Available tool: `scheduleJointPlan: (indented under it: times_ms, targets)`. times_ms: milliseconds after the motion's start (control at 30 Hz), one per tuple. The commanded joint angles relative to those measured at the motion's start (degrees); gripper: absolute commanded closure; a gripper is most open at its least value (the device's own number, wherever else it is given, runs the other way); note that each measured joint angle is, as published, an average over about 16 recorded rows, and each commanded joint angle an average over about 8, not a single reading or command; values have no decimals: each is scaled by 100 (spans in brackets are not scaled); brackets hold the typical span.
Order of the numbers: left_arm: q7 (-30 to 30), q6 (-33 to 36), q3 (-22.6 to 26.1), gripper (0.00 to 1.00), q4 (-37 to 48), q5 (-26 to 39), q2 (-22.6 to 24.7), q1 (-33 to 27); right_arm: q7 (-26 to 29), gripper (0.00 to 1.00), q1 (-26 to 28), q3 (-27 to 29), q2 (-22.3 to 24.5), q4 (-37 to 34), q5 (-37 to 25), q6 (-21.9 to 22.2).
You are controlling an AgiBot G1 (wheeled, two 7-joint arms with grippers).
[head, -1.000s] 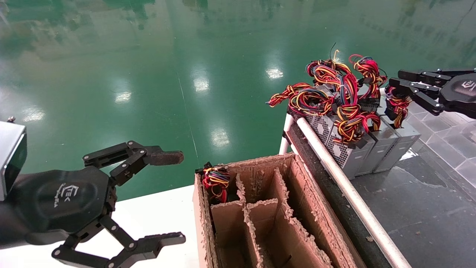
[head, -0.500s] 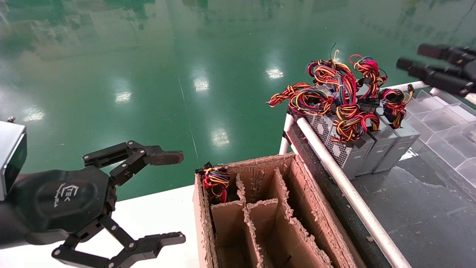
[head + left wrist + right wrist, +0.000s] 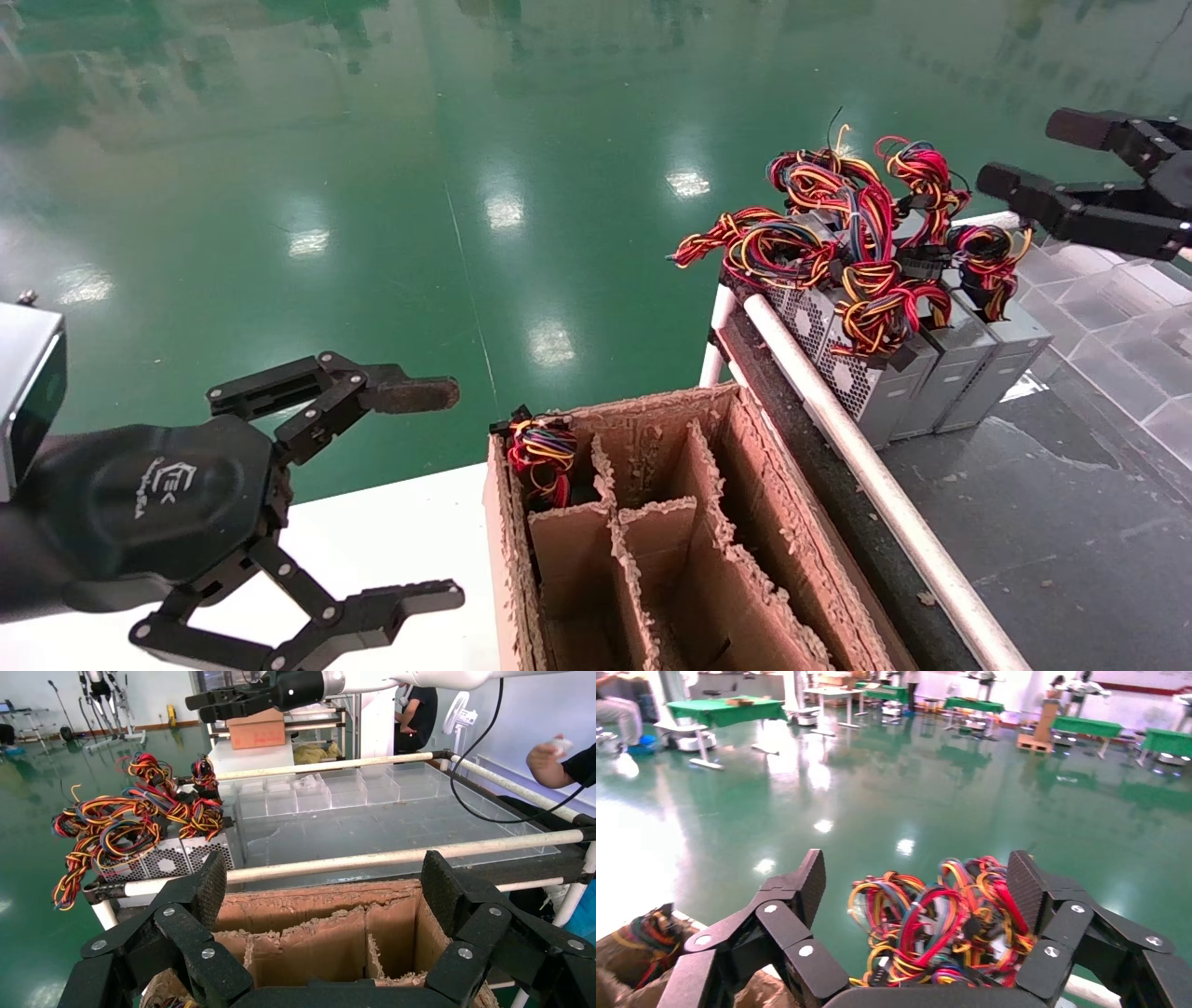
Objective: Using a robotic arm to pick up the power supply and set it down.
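Three grey power supply boxes (image 3: pixel 941 368) stand in a row on the dark table, red, yellow and black wire bundles (image 3: pixel 861 233) piled on top. My right gripper (image 3: pixel 1024 149) hangs open above and to the right of the rightmost bundle (image 3: pixel 989 253), touching nothing. In the right wrist view the wires (image 3: pixel 933 927) lie below the spread right gripper (image 3: pixel 923 881). The left wrist view shows the robotic arm (image 3: pixel 422 678), white, with its right gripper (image 3: pixel 211 705) over the supplies (image 3: pixel 169 860). My left gripper (image 3: pixel 458 492) is parked open at the lower left, empty.
A worn cardboard box (image 3: pixel 745 438) with dividers stands in front of the table; one wired supply (image 3: pixel 540 457) sits in its far left cell. A white rail (image 3: pixel 866 466) edges the table. Clear plastic trays (image 3: pixel 1108 289) lie to the right. A white surface (image 3: pixel 372 540) lies under my left gripper.
My right gripper has pulled up and to the right, away from the rightmost wire bundle, which shifted slightly. It is opening. The left arm has not moved.
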Motion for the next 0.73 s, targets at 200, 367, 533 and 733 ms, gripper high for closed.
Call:
scheduleJointPlan:
  times_ms: [200, 367, 533, 733]
  targets:
    - [1, 0, 1, 0, 1, -1, 0, -1, 300, 0, -514, 62, 77, 905, 273, 5]
    - [1, 0, 2, 0, 1, -1, -1, -1, 513, 0, -878, 105, 131, 1547, 466, 9]
    - [2, -1, 3, 0, 1, -2, -1, -1, 728, 0, -1246, 150, 186, 2194, 661, 12]
    - [2, -1, 4, 0, 1, -2, -1, -1, 918, 0, -1570, 189, 235, 2767, 834, 15]
